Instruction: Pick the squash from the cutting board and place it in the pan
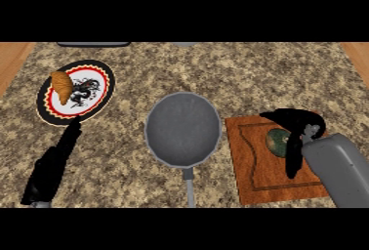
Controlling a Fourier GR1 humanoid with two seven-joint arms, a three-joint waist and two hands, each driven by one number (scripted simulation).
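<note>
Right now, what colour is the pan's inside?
Plain grey, matching its rim and handle; the pan shows best in the head view.

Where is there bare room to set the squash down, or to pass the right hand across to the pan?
The pan is empty inside. Bare counter runs behind the pan and board, and between the plate and pan. It is crowded at the board: the right hand covers the squash. The left hand lies below the plate, which carries a croissant.
</note>
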